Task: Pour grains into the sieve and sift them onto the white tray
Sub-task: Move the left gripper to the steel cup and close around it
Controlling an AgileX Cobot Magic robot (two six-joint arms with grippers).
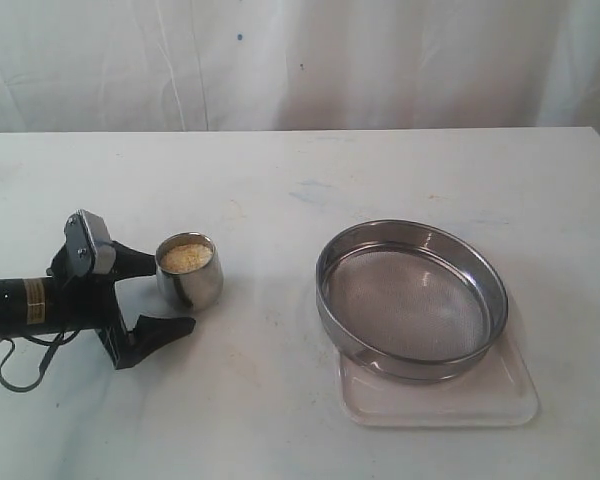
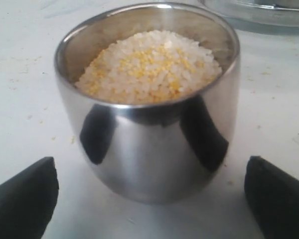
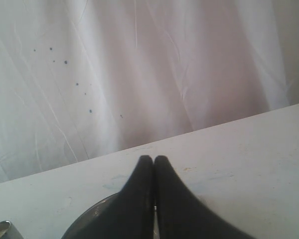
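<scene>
My left end effector [image 1: 173, 291] stands wide, fingertips flanking the steel cup [image 1: 189, 272] of grains [image 1: 186, 258] near the left edge of the bench [image 1: 280, 170]. I judge this the grasp step. Next I close, lift and tip over the sieve [image 1: 412, 300] on the white tray [image 1: 500, 400].

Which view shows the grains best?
Left wrist view: the grains fill the cup close up, yellow and white kinds distinct. The exterior view shows only a small pale patch; the right wrist view shows none.

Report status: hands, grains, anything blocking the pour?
Left hand open, flanking steel cup, no grip. Right hand shut, empty. Grains in cup; sieve bare on white tray. Nothing between cup and sieve.
</scene>
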